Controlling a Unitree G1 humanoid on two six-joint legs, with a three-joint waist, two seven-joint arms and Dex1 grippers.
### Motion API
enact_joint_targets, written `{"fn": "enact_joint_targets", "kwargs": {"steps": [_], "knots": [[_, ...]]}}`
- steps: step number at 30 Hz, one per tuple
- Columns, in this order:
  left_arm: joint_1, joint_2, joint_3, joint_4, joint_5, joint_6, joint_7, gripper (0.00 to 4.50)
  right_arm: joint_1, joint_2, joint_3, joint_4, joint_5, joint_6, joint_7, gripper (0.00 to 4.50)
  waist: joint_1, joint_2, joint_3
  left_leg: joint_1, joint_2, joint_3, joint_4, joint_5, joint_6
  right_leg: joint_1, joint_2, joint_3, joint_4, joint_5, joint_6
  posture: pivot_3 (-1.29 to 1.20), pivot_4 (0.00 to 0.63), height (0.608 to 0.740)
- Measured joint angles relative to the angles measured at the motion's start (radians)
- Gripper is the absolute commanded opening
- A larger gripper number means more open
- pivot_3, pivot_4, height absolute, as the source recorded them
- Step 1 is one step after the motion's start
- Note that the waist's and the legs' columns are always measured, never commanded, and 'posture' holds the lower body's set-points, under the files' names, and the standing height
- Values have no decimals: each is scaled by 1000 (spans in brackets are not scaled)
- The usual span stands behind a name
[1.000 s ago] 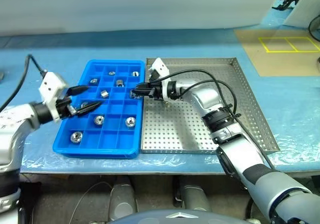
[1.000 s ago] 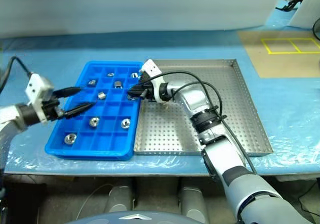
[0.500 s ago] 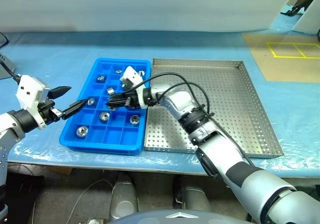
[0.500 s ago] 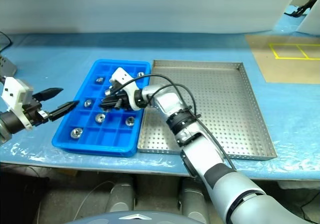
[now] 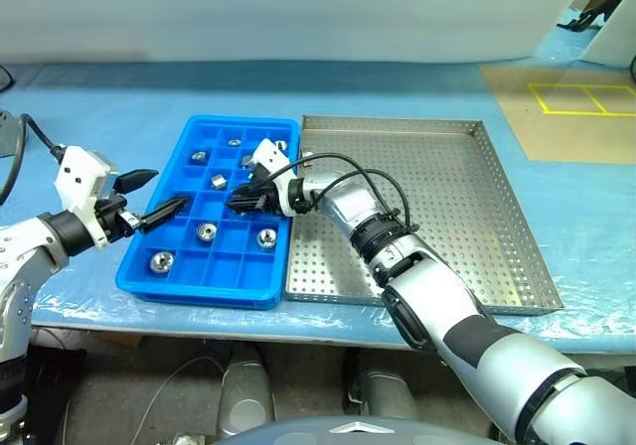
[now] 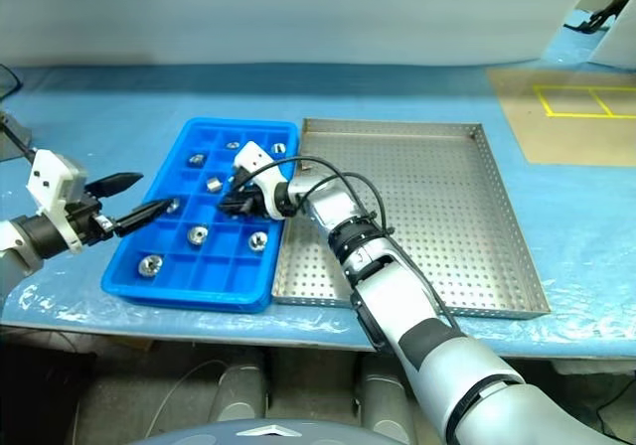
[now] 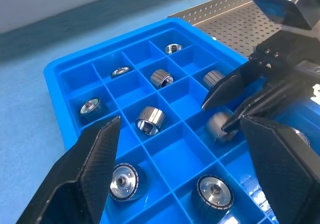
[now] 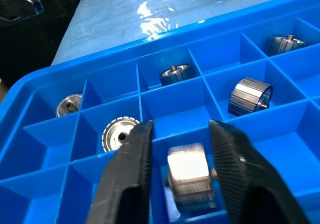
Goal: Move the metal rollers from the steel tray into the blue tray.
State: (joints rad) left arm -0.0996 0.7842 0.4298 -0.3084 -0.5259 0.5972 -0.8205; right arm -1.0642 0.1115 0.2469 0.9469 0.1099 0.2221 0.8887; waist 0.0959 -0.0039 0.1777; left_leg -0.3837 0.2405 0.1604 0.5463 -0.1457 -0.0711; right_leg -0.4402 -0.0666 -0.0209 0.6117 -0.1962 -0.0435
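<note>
My right gripper (image 5: 241,200) reaches across from the steel tray (image 5: 437,217) side and is down in a compartment of the blue tray (image 5: 189,266), near the middle of the tray one column in from the edge next to the steel tray. In the right wrist view its fingers (image 8: 127,184) stand part way apart with a metal roller (image 8: 189,176) between them, lying on its side on the compartment floor; small gaps show on both sides, so I read it as not clamped, though contact at the pads is hard to tell.

My left gripper (image 5: 159,197) hovers over the outer long edge of the blue tray, jaws wide, nothing in them, pointing toward the right gripper.

Other metal rollers sit in separate compartments of the blue tray: one on its side (image 7: 150,120), one flat with its centre hole up (image 7: 215,190), another flat one (image 7: 123,181), and smaller ones toward the far end (image 7: 161,77).

The steel tray sits just beside the blue tray, long edges almost touching, both on the table (image 5: 119,97) with its blue cover. Its perforated floor looks bare where my arm doesn't cover it, except for a metal roller by the edge next to the blue tray.
</note>
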Motion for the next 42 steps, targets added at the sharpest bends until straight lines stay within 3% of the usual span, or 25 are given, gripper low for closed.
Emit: {"fn": "enact_joint_targets", "kwargs": {"steps": [6,12,18,26,42], "knots": [[-22,0,-30,22,1,-10,-3,4045,0,-30,-70,-31,12,27,-18,2348,0,0,0,1,0,0,0,1,-1,0,0,0,2,0,0,97,150,740],[-65,0,-59,50,3,-30,-3,4045,-23,-163,-204,-143,69,37,-55,2348,3,0,0,1,0,-1,2,1,-1,1,0,0,4,0,0,61,150,740],[-105,-8,-124,82,20,-55,-3,4045,-100,-237,-255,84,1,-135,-280,2348,-11,0,0,2,0,-1,2,4,-5,-1,0,1,8,-2,-3,42,150,740],[-138,-14,-159,105,24,-66,-3,4045,-123,-202,-274,322,-56,-215,-479,2348,-28,0,0,0,1,-1,3,4,-6,-3,2,1,9,-2,-4,50,150,740],[-133,-27,-173,96,24,-66,19,4045,-135,-93,-293,393,-115,-230,-640,2348,-25,0,0,0,1,-4,6,3,-5,-3,2,0,13,-3,-4,81,150,740]]}}
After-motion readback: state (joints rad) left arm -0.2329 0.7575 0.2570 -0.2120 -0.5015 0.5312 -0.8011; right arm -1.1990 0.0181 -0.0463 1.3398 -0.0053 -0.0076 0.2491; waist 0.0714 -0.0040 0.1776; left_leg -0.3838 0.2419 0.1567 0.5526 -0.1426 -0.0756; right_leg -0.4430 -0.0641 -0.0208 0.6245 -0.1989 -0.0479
